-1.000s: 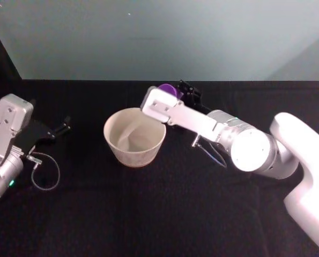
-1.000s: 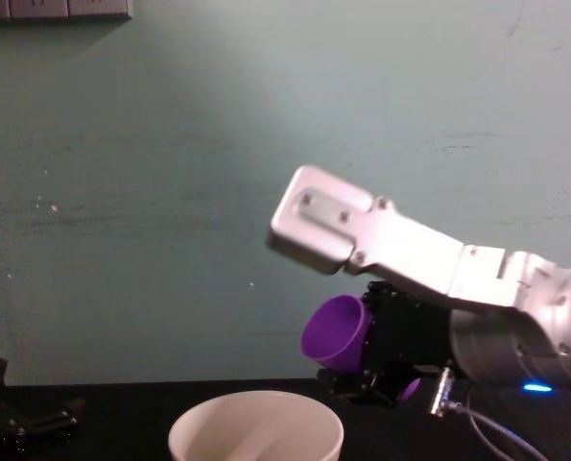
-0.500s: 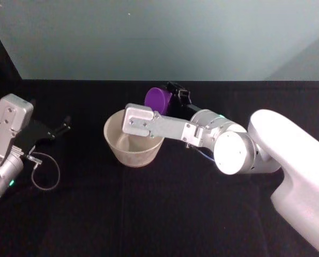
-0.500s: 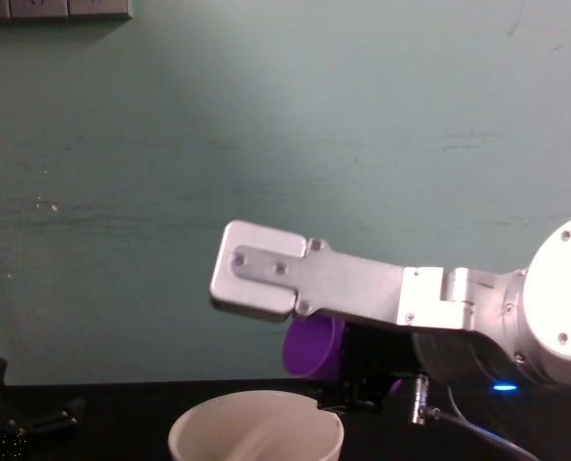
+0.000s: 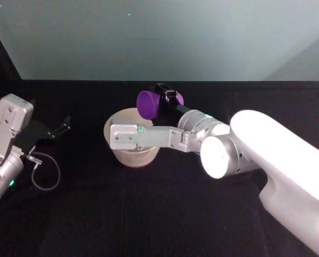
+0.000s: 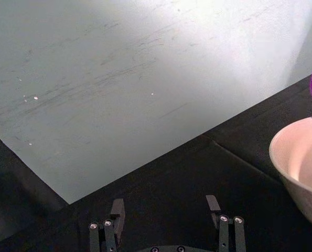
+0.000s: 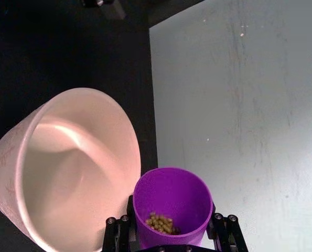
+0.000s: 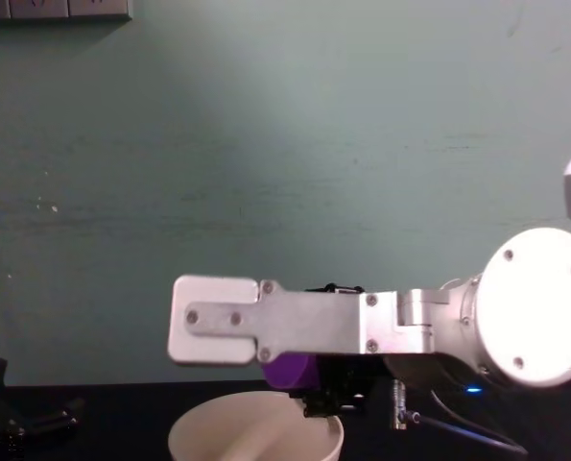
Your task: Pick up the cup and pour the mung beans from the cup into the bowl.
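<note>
The purple cup hangs tilted above the far rim of the cream-white bowl, with my right gripper shut on it. Seen from the right wrist, the cup has a small heap of mung beans lying inside, and the bowl opens just beside its mouth. From the chest, the cup sits right over the bowl's rim, half hidden behind the arm's silver link. My left gripper rests open at the table's left, away from both.
The right arm's silver link crosses in front of the bowl. A black cloth covers the table. A looped cable lies by the parked left arm. A pale green wall stands behind.
The right arm has turned and carried the cup leftward, from beside the bowl to above its far rim, tipping it further. Its silver link swung down across the bowl. The left arm stayed still.
</note>
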Tool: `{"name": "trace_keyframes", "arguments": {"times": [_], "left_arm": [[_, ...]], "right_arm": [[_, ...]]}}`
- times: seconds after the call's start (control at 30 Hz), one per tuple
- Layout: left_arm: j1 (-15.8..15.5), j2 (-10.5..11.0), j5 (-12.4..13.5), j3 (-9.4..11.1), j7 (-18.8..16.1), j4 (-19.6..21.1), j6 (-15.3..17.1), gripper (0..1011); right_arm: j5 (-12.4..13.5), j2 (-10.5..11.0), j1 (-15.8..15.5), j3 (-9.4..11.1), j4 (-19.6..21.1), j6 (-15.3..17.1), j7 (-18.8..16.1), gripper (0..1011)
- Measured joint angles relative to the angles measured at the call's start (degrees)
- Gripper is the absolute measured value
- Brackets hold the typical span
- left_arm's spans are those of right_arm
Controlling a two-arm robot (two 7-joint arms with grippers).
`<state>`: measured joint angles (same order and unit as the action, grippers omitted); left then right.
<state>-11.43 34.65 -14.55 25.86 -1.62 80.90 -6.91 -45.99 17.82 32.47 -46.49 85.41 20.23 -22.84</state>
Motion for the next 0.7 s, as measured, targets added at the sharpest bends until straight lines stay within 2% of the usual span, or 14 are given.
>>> {"name": "trace_keyframes", "arguments": {"times": [0.4, 0.7], "left_arm": [[0.0, 0.0, 0.01, 0.0, 0.0, 0.0, 0.0, 1000], [0.0, 0.0, 0.0, 0.0, 0.0, 0.0, 0.0, 1000]], "right_arm": [[-7.29, -1.05, 2.12, -3.21, -1.9, 0.11, -1.96, 726], [-10.78, -1.68, 2.57, -4.31, -2.5, 0.34, -2.62, 726]]}}
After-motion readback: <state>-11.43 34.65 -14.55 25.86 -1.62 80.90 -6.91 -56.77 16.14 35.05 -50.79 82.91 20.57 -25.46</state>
